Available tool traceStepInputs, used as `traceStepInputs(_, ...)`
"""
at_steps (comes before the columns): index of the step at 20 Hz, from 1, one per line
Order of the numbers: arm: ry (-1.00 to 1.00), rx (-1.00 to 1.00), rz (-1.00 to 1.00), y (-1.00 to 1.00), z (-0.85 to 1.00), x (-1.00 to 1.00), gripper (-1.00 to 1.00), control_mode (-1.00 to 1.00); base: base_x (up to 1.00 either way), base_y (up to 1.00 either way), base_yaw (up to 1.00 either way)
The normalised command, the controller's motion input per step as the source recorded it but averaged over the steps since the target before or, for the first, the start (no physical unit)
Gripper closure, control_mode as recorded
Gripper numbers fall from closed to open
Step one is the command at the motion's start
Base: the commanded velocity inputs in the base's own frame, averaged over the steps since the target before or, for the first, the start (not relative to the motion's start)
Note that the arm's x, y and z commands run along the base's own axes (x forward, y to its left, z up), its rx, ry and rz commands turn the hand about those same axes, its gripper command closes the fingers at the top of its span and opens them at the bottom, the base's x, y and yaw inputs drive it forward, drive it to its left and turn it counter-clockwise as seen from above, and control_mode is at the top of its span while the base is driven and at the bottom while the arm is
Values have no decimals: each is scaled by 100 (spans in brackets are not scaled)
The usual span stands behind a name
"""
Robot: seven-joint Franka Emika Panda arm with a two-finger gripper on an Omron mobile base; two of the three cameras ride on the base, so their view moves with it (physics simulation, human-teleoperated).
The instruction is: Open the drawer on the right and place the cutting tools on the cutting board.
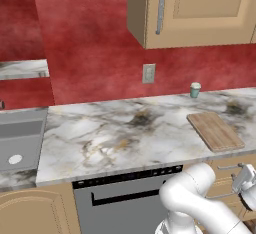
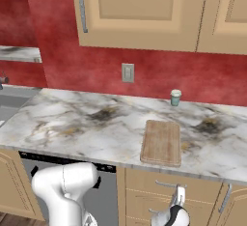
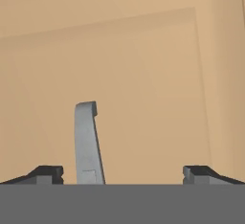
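Handle [image 3: 87, 144] between open hand [image 3: 123, 173] fingertips.

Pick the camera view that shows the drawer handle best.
The hand view: the grey drawer handle stands close up between the open gripper's fingertips, against the tan drawer front. The right base view shows it small below the counter, beside the hand; in the left base view it sits small near the right edge.

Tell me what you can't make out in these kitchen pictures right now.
- Cutting tools: inside the closed drawer, hidden by its front in both base views.
- Drawer handle: its lower end is cut off at the bottom of the hand view.
- Cup: too small in the right base view to tell its contents.
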Motion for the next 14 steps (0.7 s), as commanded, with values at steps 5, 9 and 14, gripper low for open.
traceStepInputs(5, 0, 0, 0, 0, 9, 0, -100, -100, 0, 0, 0)
traceStepInputs(9, 0, 0, 0, 0, 15, 0, -100, -100, 0, 0, 0)
traceStepInputs(14, 0, 0, 0, 0, 5, 2, -100, -100, 0, 0, 0)
